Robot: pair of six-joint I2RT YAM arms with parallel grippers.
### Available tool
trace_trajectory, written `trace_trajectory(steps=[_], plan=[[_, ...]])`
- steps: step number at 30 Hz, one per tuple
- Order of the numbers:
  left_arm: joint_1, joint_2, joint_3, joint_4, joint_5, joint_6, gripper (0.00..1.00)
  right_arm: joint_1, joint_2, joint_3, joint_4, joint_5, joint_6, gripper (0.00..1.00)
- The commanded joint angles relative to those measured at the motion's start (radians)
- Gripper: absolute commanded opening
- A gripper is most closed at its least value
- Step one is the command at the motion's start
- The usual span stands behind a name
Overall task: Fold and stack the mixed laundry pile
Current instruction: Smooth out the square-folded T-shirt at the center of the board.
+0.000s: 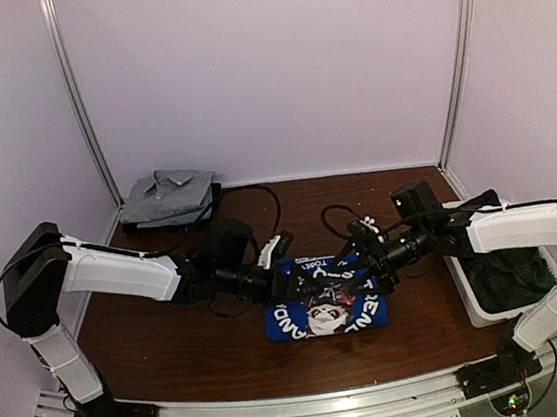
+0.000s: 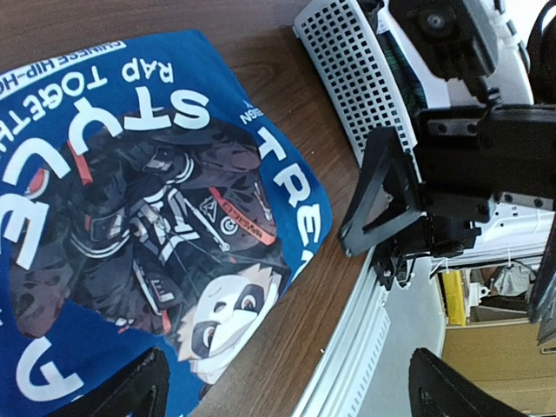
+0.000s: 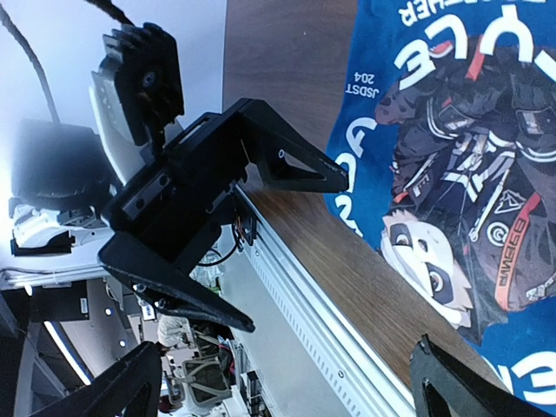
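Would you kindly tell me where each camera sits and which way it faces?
Top external: above and behind the bases, looking down on the table, blue T-shirt, grey shirt and white bin; left arm and right arm show.
Left wrist: on the left arm, facing down and rightward over the T-shirt; its open left claw frames the right arm.
Right wrist: on the right arm, facing leftward; its open right claw frames the left arm.
Shared: all see the T-shirt.
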Motion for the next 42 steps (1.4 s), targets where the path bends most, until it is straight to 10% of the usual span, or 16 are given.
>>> trace_trajectory(steps=[1,12,20,25,37,42], plan=[[-0.003,0.073,0.017,0.196,0.065,-0.107,0.98,0.008,0.072,-0.061,0.276,-0.044,0.144,1.00],[0.027,0.199,-0.190,0.339,0.010,-0.249,0.98,-0.047,0.358,-0.254,0.448,-0.027,0.086,1.00],[0.017,-0.012,-0.163,0.067,-0.011,-0.044,0.98,-0.053,0.119,-0.120,0.099,-0.037,-0.058,1.00],[-0.031,-0.012,-0.004,-0.035,0.044,0.083,0.98,-0.013,0.065,-0.133,0.270,-0.108,0.118,1.00],[-0.001,0.252,-0.122,0.364,0.152,-0.246,0.98,-0.053,0.340,-0.275,0.646,-0.163,0.276,1.00],[0.043,0.178,-0.290,0.489,0.120,-0.375,0.98,-0.089,0.333,-0.316,0.554,-0.143,0.241,1.00]])
